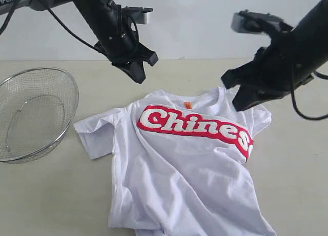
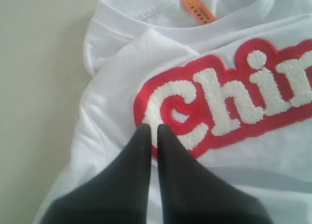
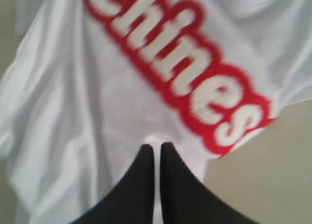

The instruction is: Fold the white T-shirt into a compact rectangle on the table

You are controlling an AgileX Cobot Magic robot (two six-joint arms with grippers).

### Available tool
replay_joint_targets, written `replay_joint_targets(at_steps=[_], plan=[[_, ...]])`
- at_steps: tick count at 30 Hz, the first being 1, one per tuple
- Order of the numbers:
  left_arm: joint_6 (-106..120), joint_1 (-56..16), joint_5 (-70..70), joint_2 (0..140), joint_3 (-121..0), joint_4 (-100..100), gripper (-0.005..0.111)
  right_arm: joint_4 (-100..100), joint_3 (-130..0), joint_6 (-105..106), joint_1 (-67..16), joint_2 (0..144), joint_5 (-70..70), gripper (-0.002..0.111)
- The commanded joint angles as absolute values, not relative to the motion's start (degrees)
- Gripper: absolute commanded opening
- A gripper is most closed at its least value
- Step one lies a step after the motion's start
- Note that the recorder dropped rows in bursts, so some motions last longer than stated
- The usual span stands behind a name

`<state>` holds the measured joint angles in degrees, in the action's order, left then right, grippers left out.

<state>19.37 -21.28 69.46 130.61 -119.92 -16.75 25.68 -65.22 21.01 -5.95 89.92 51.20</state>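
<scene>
- White T-shirt (image 1: 179, 179) lies face up and rumpled on the pale surface (image 1: 292, 184), with its collar on the far side and its hem running out of the bottom of the exterior view.
- Red-and-white lettering (image 1: 195, 125) reads "Chines"; a fold on the right pincer's side hides the rest.
- Orange neck tag (image 1: 188, 105) shows inside the collar.
- Left pincer (image 1: 138, 74): jaws together, holding nothing, raised over the shoulder near the letter C.
- Right pincer (image 1: 241, 100): jaws together, empty, raised over the opposite shoulder.
- Wire-mesh basket (image 1: 36, 113) sits beside the spread sleeve, not touching it.
</scene>
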Motion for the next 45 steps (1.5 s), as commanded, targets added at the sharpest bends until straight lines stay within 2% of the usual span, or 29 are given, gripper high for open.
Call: replay_joint_targets(at_steps=[1,7,14,20,31,45], plan=[[16.78,-21.17,69.96,126.03,-115.01,-19.94,0.004,25.47,-69.15,19.76,1.41,97.54,46.20,0.000],[17.75,-21.17,69.96,116.09,-100.82,-23.10,0.004,25.50,-75.61,19.73,4.03,108.65,44.00,0.000],[18.80,-21.17,58.98,103.66,-81.18,-23.19,0.004,24.68,-80.98,19.83,4.08,115.65,42.88,0.000],[18.86,-21.17,52.32,97.64,-69.96,-23.46,0.004,20.69,-82.33,18.01,5.02,117.77,40.93,0.000],[26.70,-21.17,54.41,89.10,-66.10,-37.44,0.004,20.20,-82.44,18.04,6.23,121.23,40.71,0.000],[29.41,-21.17,55.32,80.73,-65.89,-40.24,0.004,17.35,-85.31,15.27,6.33,126.52,39.83,0.000]])
